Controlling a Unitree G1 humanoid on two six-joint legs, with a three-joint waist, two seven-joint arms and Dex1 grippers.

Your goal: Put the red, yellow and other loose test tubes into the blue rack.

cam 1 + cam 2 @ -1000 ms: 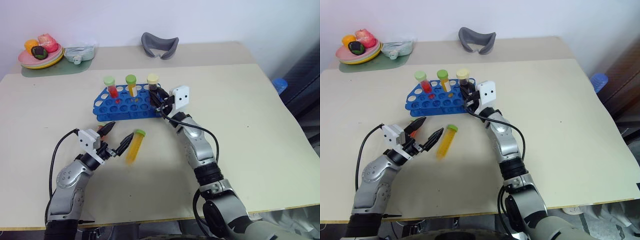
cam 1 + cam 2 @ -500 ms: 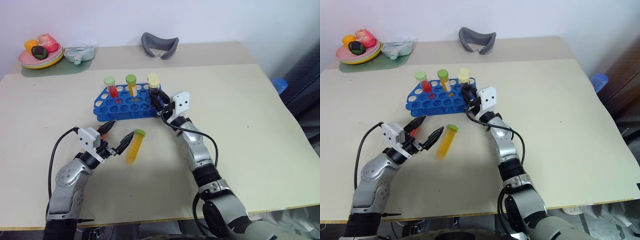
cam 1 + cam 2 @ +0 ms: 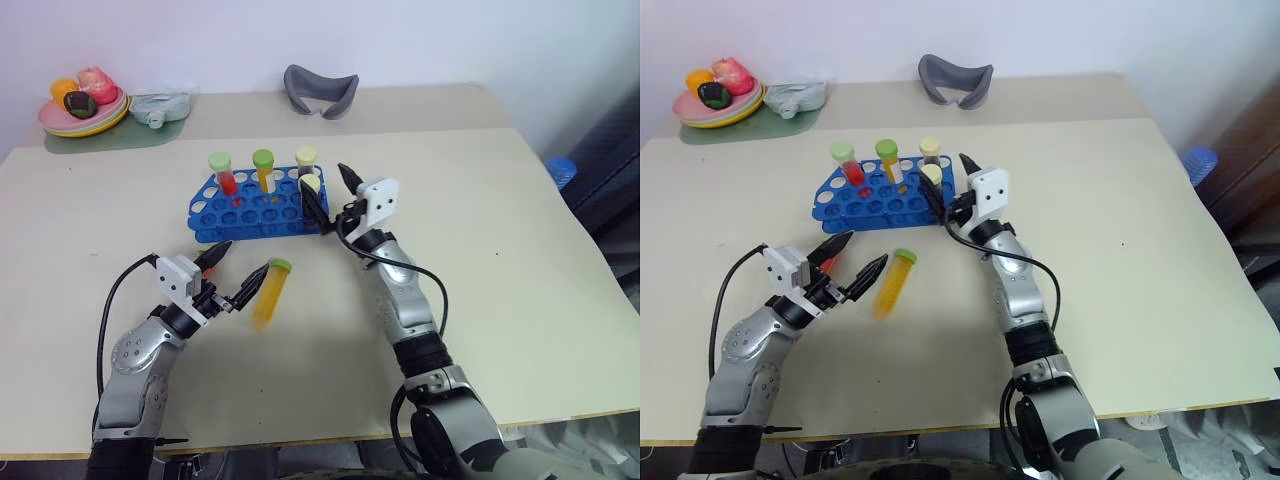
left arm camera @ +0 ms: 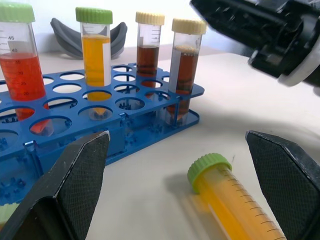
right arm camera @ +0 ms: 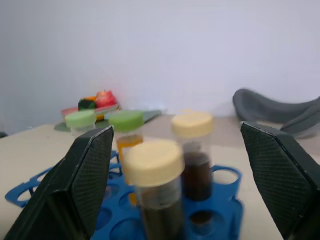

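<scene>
The blue rack point(image 3: 245, 212) stands mid-table with a red tube point(image 3: 221, 172), a yellow tube point(image 3: 263, 168) and two dark brown tubes point(image 4: 149, 50) upright in its holes. The nearer brown tube point(image 3: 311, 191) stands at the rack's right end, between the spread fingers of my open right gripper point(image 3: 326, 186), untouched. One loose yellow test tube point(image 3: 269, 295) with a green cap lies on the table in front of the rack. My left gripper point(image 3: 241, 260) is open just left of that tube's cap, holding nothing.
A grey curved pad point(image 3: 320, 90) lies at the back of the table. A plate of toy food point(image 3: 80, 108) on a green mat sits at the back left. A blue object point(image 3: 560, 168) is beyond the table's right edge.
My right gripper has opened and let go of the brown tube, which now stands in the rack's right end. The hand has drawn slightly right. The left arm has not moved.
</scene>
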